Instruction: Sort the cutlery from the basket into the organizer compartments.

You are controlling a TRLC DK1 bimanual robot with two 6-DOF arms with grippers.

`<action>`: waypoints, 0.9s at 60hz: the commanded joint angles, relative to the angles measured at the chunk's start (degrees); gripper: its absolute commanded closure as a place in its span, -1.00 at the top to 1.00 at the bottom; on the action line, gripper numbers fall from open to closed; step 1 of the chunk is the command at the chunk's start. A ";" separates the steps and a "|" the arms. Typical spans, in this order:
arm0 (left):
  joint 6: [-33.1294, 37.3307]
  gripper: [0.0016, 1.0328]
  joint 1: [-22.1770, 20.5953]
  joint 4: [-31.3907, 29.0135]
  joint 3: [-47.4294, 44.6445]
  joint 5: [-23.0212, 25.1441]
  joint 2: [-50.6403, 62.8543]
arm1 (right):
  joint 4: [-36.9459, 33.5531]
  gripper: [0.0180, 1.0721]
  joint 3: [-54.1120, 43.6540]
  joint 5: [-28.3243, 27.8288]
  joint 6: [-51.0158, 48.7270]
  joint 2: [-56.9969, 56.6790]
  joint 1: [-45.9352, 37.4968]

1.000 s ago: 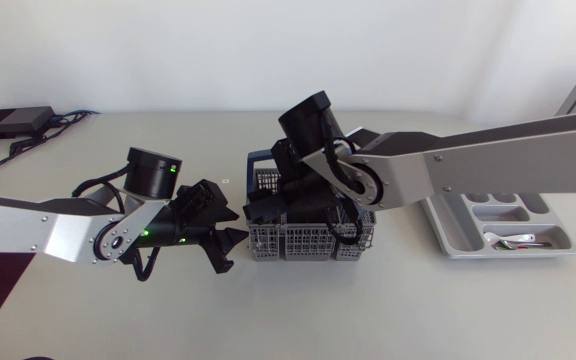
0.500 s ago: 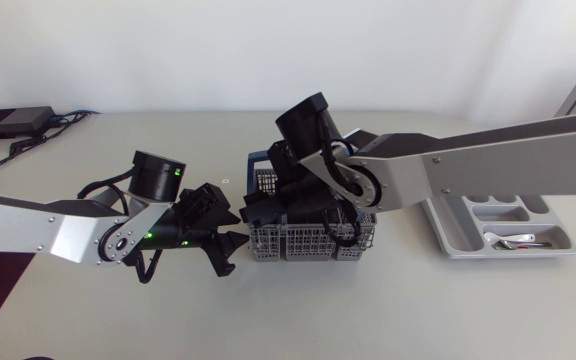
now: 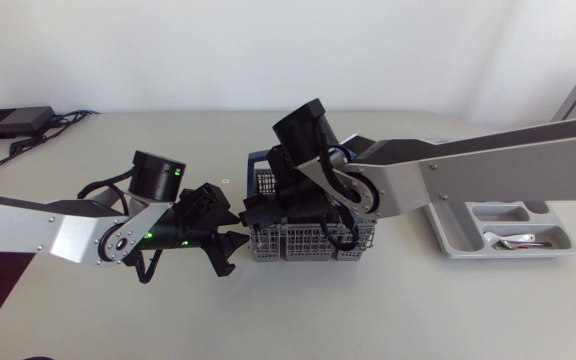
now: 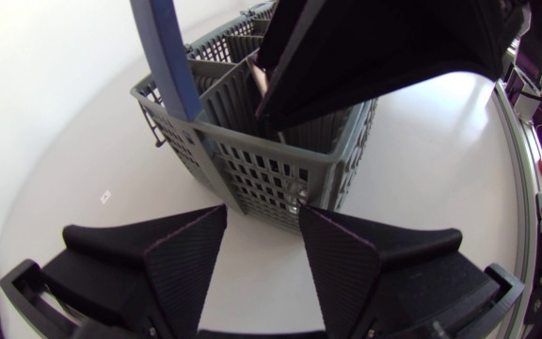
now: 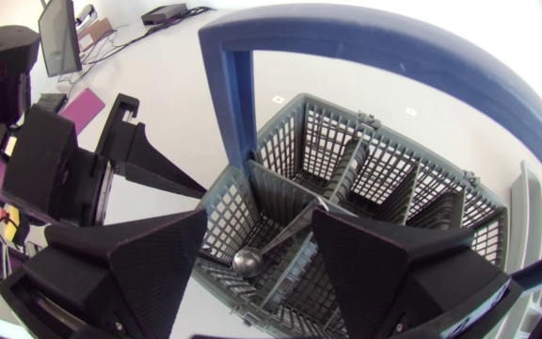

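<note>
The grey cutlery basket [image 3: 298, 243] with a blue handle [image 5: 346, 38] stands mid-table. My right gripper [image 3: 268, 207] hangs open over the basket's left end. In the right wrist view a metal spoon [image 5: 247, 261] lies slanted in a compartment, its bowl just under and between the right gripper [image 5: 257, 273] fingers. My left gripper [image 3: 226, 245] is open at the basket's near left corner [image 4: 271, 174], which sits just ahead of its fingertips [image 4: 196, 245]. The grey organizer [image 3: 458, 235] lies at the far right with a spoon [image 3: 513, 241] in one compartment.
A black box [image 3: 8, 122] with cables sits at the table's back left corner. The two grippers are close together at the basket's left side; the right gripper [image 4: 374, 47] hangs above the basket in the left wrist view.
My left gripper has barely moved. The right arm's wrist has shifted slightly to the left over the basket.
</note>
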 commanded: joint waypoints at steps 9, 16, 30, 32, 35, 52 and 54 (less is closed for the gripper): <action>0.56 0.05 -0.49 0.42 -0.67 0.54 1.04 | 1.95 0.54 -2.53 3.90 0.55 -1.01 0.61; 0.56 0.05 -0.40 0.42 -0.67 0.54 1.04 | 2.83 0.54 -3.06 5.66 -0.33 -1.18 1.14; 0.56 0.05 -0.49 0.42 -0.58 0.54 1.04 | 3.62 0.54 -3.06 6.63 -0.50 -1.62 1.58; 0.56 0.05 -0.49 0.42 -0.67 0.54 1.04 | 3.62 0.54 -2.97 6.63 -0.59 -1.62 1.67; 0.56 0.05 -0.49 0.42 -0.67 0.54 1.04 | 3.71 0.54 -2.71 6.63 -0.68 -1.36 1.84; 0.56 0.05 -0.93 0.42 -0.67 0.54 1.57 | 4.42 0.54 -2.18 6.63 -0.77 0.40 2.64; 0.56 0.05 -1.02 0.42 -0.58 0.54 1.65 | 4.42 0.54 -2.09 6.63 -0.85 0.66 2.64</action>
